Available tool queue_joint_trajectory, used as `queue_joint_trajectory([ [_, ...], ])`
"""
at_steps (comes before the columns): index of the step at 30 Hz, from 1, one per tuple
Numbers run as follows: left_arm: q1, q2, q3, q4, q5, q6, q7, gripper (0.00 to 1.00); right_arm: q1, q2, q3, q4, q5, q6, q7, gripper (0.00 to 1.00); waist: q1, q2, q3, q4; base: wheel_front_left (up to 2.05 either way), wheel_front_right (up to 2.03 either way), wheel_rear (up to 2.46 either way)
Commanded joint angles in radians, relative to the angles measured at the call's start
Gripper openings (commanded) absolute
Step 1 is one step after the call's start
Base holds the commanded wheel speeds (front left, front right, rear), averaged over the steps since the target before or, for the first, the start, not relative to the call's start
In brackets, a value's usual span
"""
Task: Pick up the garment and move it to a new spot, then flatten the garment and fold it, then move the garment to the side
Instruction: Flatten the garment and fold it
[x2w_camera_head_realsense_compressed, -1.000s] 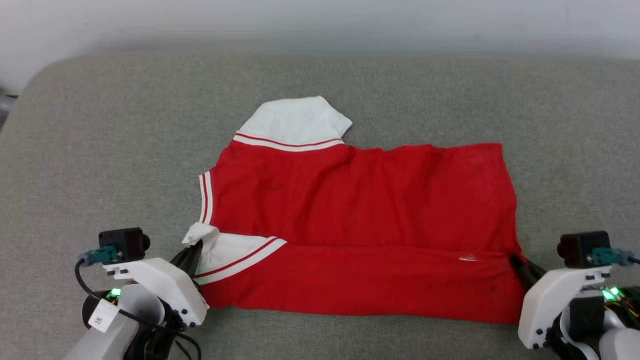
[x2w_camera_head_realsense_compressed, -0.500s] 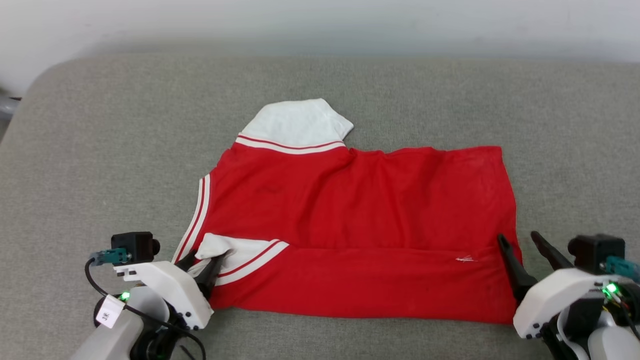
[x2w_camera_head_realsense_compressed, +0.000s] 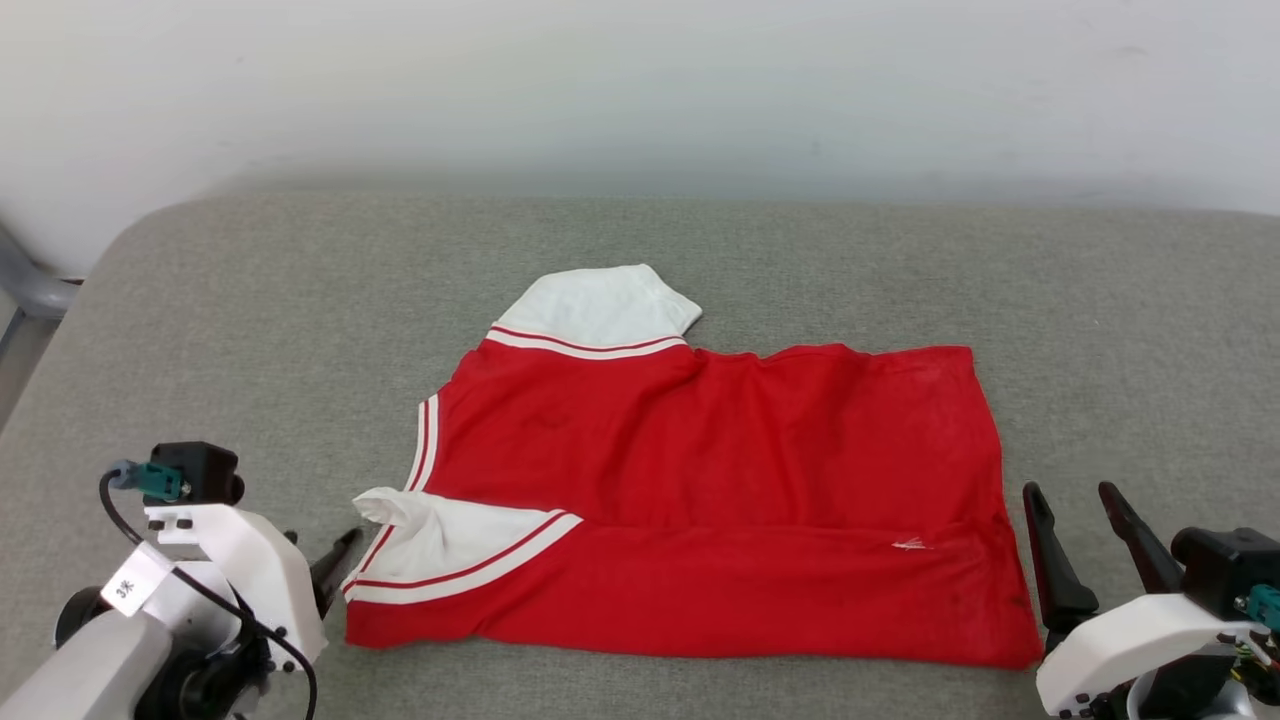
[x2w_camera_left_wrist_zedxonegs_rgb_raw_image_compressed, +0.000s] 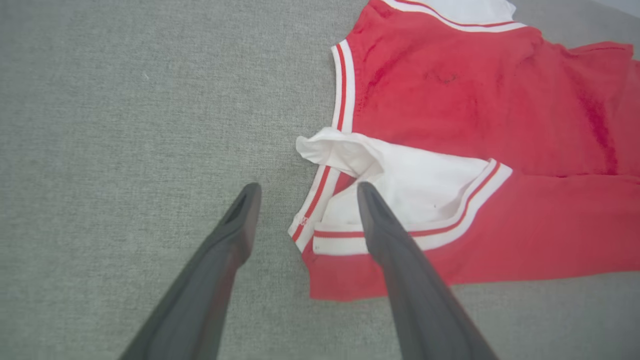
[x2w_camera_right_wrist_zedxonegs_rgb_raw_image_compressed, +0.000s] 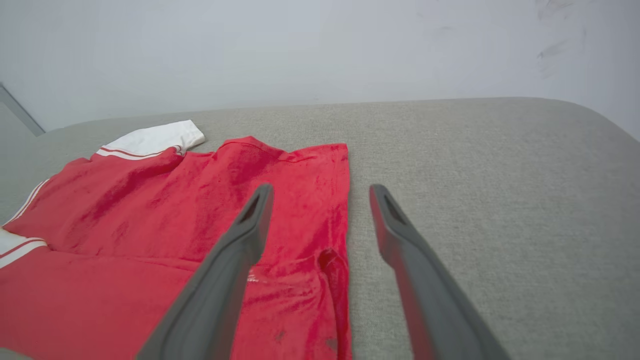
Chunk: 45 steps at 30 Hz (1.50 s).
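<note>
The garment (x2w_camera_head_realsense_compressed: 720, 470) is showing bright red on its body. Its sleeves (x2w_camera_head_realsense_compressed: 598, 303) are looking white, with red-and-white striped trim (x2w_camera_head_realsense_compressed: 585, 343) running along the edges. The desk (x2w_camera_head_realsense_compressed: 250, 330) is looking speckled grey. The left gripper (x2w_camera_left_wrist_zedxonegs_rgb_raw_image_compressed: 307, 187) and right gripper (x2w_camera_right_wrist_zedxonegs_rgb_raw_image_compressed: 321, 189) are showing dark grey fingers.

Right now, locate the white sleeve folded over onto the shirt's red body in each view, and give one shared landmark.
Head view: the folded sleeve lies lower left, at the garment's near left corner.
Left wrist view: folded sleeve just right of centre.
Right wrist view: a sliver of it at the left edge.
Shared landmark: the other white sleeve, flat at the garment's far side.
</note>
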Motion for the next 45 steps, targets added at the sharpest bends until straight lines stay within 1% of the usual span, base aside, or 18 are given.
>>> queue_joint_trajectory([
  [1,0.019,0.016,-0.01,-0.023,-0.015,0.009,0.044,1.0,0.011,0.006,-0.001,-0.019,-0.006,-0.001,0.004,1.0,0.0,0.0,0.004,-0.009,0.0,0.0,0.0],
  [3,0.028,0.037,-0.013,-0.057,-0.034,0.019,0.098,1.0,0.019,0.011,0.003,-0.038,-0.005,-0.001,0.013,1.0,0.0,0.0,0.013,-0.021,0.0,0.0,0.0],
  [5,0.035,0.053,-0.012,-0.077,-0.047,0.031,0.125,1.0,0.021,0.013,0.008,-0.053,-0.002,-0.001,0.019,1.0,0.0,0.0,0.028,-0.034,0.0,0.0,0.0],
  [10,0.056,0.043,-0.024,-0.055,-0.066,0.052,0.156,1.0,0.013,0.014,0.021,-0.074,0.016,-0.001,0.025,1.0,0.0,0.0,0.074,-0.064,0.0,0.0,0.0],
  [16,0.055,-0.005,-0.062,0.005,-0.109,0.017,0.225,1.0,-0.005,0.014,0.018,-0.07,0.036,-0.001,0.031,1.0,0.0,0.0,0.117,-0.086,0.0,0.0,0.0],
  [17,0.057,-0.017,-0.063,0.013,-0.119,0.012,0.23,0.49,-0.003,0.014,0.014,-0.065,0.032,-0.001,0.036,1.0,0.0,0.0,0.121,-0.088,0.0,0.0,0.0],
  [18,0.056,-0.027,-0.069,0.021,-0.124,0.005,0.237,0.13,-0.005,0.014,0.009,-0.064,0.034,-0.001,0.038,1.0,0.0,0.0,0.124,-0.09,0.0,0.0,0.0],
  [19,0.057,-0.035,-0.074,0.028,-0.132,0.0,0.245,0.0,-0.008,0.014,0.005,-0.064,0.044,-0.001,0.045,1.0,0.0,0.0,0.127,-0.091,0.0,0.0,0.0],
  [22,0.049,-0.045,-0.07,0.041,-0.132,-0.017,0.227,0.0,-0.008,0.014,-0.014,-0.06,0.063,-0.001,0.08,1.0,0.0,0.0,0.13,-0.091,0.0,0.0,0.0],
  [25,0.034,-0.048,-0.061,0.05,-0.124,-0.032,0.204,0.0,-0.002,0.014,-0.032,-0.067,0.079,-0.001,0.147,1.0,0.0,0.0,0.124,-0.085,0.0,0.0,0.0],
  [27,0.021,-0.044,-0.053,0.046,-0.115,-0.036,0.182,0.0,0.012,0.014,-0.038,-0.071,0.088,-0.001,0.222,1.0,0.0,0.0,0.115,-0.079,0.0,0.0,0.0],
  [28,0.021,-0.044,-0.053,0.046,-0.115,-0.036,0.182,0.0,0.012,0.014,-0.038,-0.071,0.088,-0.001,0.222,1.0,0.0,0.0,0.115,-0.079,0.0,0.0,0.0],
  [30,0.011,-0.031,-0.042,0.031,-0.1,-0.039,0.16,0.0,0.023,-0.005,-0.039,-0.078,0.089,-0.001,0.329,1.0,0.0,0.0,0.106,-0.071,0.0,0.0,0.0],
  [32,0.002,-0.017,-0.036,0.01,-0.083,-0.034,0.14,0.0,0.031,-0.024,-0.024,-0.09,0.11,-0.001,0.445,1.0,0.0,0.0,0.099,-0.063,0.0,0.0,0.0],
  [35,-0.009,0.0,-0.029,-0.034,-0.058,-0.026,0.117,0.0,0.033,-0.052,-0.008,-0.117,0.135,-0.001,0.566,1.0,0.0,0.0,0.096,-0.045,0.0,0.0,0.0],
  [37,-0.013,0.004,-0.029,-0.065,-0.043,-0.015,0.107,0.0,0.032,-0.071,0.008,-0.13,0.146,-0.001,0.625,1.0,0.0,0.0,0.1,-0.035,0.0,0.0,0.0],
  [40,-0.02,0.012,-0.031,-0.106,-0.027,-0.001,0.108,0.0,0.008,-0.088,0.028,-0.119,0.154,-0.001,0.677,1.0,0.0,0.0,0.114,-0.022,0.0,0.0,0.0],
  [45,-0.021,0.015,-0.035,-0.156,-0.016,0.016,0.109,0.0,-0.029,-0.098,0.069,-0.042,0.172,-0.001,0.72,1.0,0.0,0.0,0.141,-0.006,0.0,0.0,0.0],
])
